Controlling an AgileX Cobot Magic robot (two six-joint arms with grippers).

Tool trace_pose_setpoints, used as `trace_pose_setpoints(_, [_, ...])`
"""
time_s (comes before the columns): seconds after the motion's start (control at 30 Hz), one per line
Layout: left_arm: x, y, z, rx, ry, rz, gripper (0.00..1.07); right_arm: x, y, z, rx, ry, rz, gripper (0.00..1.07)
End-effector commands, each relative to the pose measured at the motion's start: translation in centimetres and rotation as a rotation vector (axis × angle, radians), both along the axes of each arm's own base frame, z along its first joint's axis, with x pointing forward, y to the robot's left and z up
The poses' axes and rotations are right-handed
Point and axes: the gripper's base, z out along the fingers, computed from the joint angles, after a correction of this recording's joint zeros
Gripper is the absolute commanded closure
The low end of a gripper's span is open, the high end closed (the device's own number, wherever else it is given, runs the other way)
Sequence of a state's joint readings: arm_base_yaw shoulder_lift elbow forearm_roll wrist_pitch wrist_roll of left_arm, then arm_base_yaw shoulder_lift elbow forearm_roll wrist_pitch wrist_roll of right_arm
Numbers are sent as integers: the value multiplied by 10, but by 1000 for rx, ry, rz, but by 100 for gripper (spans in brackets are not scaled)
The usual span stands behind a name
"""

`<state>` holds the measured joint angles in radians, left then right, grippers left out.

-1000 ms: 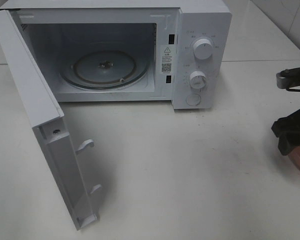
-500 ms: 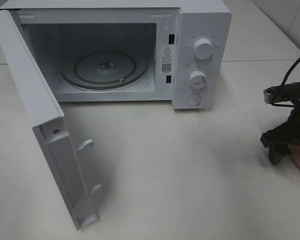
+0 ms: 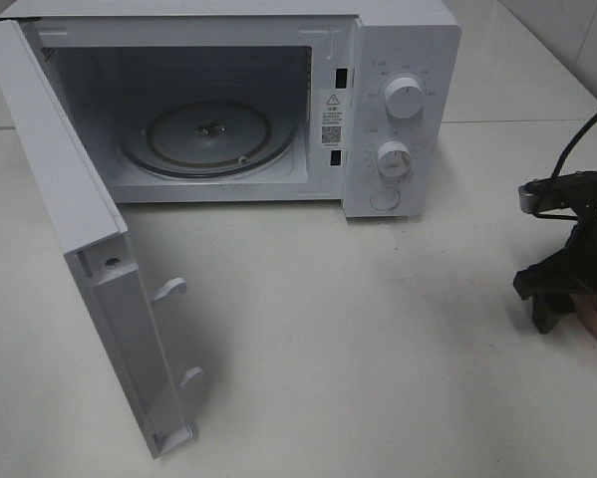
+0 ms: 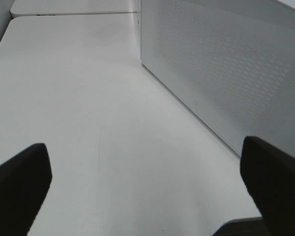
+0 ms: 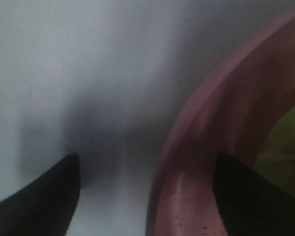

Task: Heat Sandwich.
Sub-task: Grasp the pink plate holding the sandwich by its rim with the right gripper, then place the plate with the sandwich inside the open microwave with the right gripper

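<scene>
Spread wide, the right pincer point(image 5: 147, 196) straddles the pink plate rim point(image 5: 211, 123).

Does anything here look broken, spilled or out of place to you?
Nothing stands out. The microwave has its door open and straight, its glass turntable sits centred, and the table shows no spills. The right gripper straddles the pink plate at its rim, jaws apart.

A microwave point(image 3: 398, 60) stands at 12 o'clock on the desk point(image 3: 378, 349). Its door point(image 3: 69, 199) is swung out toward 7 o'clock, and the turntable point(image 3: 208, 134) lies on the cavity floor. Two knobs point(image 3: 405, 98), one above the other, sit on the panel at the cavity's 3 o'clock side. At the desk's 3 o'clock edge, well apart from the microwave, the right hand point(image 5: 146, 167) straddles the rim of a plate point(image 5: 206, 123). The sandwich point(image 5: 287, 142) lies inside the plate.
</scene>
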<state>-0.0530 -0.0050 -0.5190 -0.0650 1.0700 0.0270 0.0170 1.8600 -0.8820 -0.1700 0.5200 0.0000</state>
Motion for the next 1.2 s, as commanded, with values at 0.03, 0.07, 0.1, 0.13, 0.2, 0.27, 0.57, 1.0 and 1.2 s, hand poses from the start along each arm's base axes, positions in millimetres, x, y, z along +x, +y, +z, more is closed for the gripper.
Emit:
trace_pose_setpoints(0.03, [-3,0,-1,-4,-19,-1,7,0,-4,-1,-23,12,2,43])
trace_pose_setpoints(0.07, [-3,0,-1,-4,-19,-1,7,-1,-5,-1,-35,18,-7,53])
trace_pose_setpoints(0.1, [-3,0,-1,-4,-19,-1,7,-1,-5,0,-40,17,-7,59])
trace_pose_setpoints(0.13, [-3,0,-1,-4,-19,-1,7,-1,-6,0,-50,16,-4,67])
trace_pose_setpoints(0.2, [-3,0,-1,-4,-19,-1,7,-1,-7,0,-64,13,-3,85])
trace_pose_setpoints(0.27, [-3,0,-1,-4,-19,-1,7,-1,-8,0,-71,12,-9,102])
trace_pose_setpoints(0.57, [-3,0,-1,-4,-19,-1,7,-3,-8,0,-82,39,-15,107])
trace_pose_setpoints(1.0, [-3,0,-1,-4,-19,-1,7,-9,6,2,-157,100,39,107])
trace_pose_setpoints(1.2, [-3,0,-1,-4,-19,-1,7,-11,10,4,-226,114,57,107])
